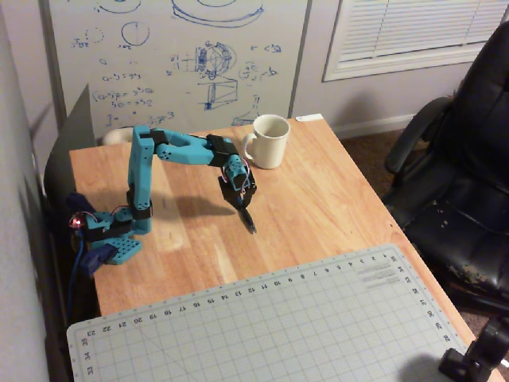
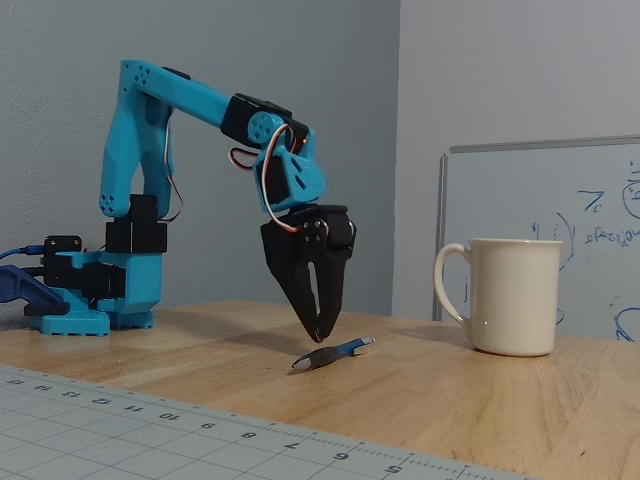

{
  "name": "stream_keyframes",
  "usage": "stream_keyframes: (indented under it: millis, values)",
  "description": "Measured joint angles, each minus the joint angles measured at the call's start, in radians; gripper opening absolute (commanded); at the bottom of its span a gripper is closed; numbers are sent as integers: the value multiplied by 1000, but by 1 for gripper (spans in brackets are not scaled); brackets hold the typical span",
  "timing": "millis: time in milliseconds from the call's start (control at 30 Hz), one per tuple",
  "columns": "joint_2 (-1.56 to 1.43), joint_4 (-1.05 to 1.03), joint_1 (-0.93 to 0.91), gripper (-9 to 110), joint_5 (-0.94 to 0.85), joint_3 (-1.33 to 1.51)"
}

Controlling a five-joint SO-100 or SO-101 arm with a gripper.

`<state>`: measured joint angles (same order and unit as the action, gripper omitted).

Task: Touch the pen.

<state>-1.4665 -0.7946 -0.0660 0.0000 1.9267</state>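
Observation:
A dark blue pen (image 1: 250, 224) lies on the wooden table (image 1: 334, 199), near its middle. In the fixed view the pen (image 2: 335, 352) lies flat, with a silver tip at each end. My gripper (image 1: 242, 209) points down on the blue arm, its black fingers closed to a point. In the fixed view the gripper (image 2: 322, 336) hangs with its tip just above the pen's middle. The tip is very close to the pen. I cannot tell whether they touch. The gripper holds nothing.
A white mug (image 1: 269, 142) stands at the table's far side, right of the gripper in the fixed view (image 2: 510, 297). A grey cutting mat (image 1: 270, 326) covers the near part. The arm's base (image 1: 115, 235) is at left. A black chair (image 1: 469, 183) stands off the right edge.

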Motion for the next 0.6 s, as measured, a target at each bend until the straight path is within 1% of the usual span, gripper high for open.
stream_keyframes:
  millis: [367, 600]
  values:
    - [9, 0, 0, 1, 0, -3]
    - [9, 0, 0, 1, 0, -64]
